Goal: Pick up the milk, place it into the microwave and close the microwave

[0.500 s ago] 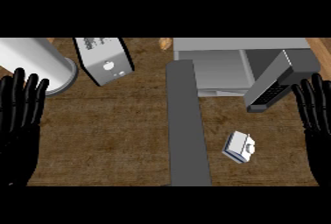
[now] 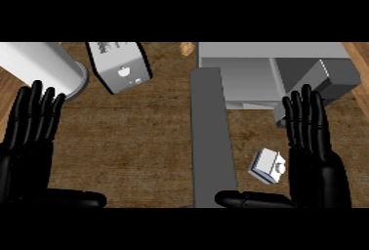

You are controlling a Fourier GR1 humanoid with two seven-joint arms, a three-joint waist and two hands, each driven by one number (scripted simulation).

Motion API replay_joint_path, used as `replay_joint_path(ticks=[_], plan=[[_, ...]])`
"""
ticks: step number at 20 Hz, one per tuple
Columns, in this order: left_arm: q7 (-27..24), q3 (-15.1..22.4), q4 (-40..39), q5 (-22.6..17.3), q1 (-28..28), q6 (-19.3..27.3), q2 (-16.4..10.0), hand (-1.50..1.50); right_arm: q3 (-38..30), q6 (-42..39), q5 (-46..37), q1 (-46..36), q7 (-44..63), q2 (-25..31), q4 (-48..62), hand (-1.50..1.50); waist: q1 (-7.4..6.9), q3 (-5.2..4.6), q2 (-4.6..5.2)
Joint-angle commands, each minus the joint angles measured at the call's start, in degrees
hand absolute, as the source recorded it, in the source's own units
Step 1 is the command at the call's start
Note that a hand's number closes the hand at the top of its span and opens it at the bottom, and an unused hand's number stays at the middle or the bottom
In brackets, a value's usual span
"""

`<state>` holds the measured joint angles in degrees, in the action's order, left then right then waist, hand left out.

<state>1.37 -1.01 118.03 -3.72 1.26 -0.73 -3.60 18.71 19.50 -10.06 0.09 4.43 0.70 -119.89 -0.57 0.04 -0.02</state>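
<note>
Fingers (image 2: 37, 105) on the left hand (image 2: 29, 139) and right hand (image 2: 317, 151) are standing straight, gripping nothing; the milk (image 2: 268, 166) is lying just beside the right hand.

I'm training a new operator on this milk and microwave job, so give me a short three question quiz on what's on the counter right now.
1. True or false: the microwave has its door standing open.
2. Where is the milk? A: inside the microwave. B: on the counter, beside the right hand. C: on top of the microwave.
3. Fill in: the left hand holds ____.
Key: 1 true; 2 B; 3 nothing.
</note>
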Motion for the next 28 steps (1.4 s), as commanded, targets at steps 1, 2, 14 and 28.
replay_joint_path(ticks=[1,2,14,28], plan=[[0.90,-0.28,-1.14,-3.10,2.34,-0.64,1.24,-1.50,14.35,9.06,-3.22,1.58,3.40,-0.67,-1.47,-1.50,0.28,-0.10,-0.14],[1.08,-0.95,0.82,-5.09,3.76,-1.99,0.65,-1.50,13.09,11.98,-1.63,-2.06,-0.78,-0.67,4.97,-1.50,-0.02,-0.06,-0.02],[-2.71,-6.58,3.25,-10.77,11.58,-7.73,-1.27,-1.50,16.00,24.73,-13.49,-4.27,8.08,-0.70,5.77,-1.50,0.38,-0.07,-0.03],[-8.48,-5.83,5.81,-9.88,21.27,-13.31,1.27,-1.50,4.87,21.15,-0.15,5.36,-4.46,2.10,9.64,-1.50,0.38,-0.05,-0.06]])
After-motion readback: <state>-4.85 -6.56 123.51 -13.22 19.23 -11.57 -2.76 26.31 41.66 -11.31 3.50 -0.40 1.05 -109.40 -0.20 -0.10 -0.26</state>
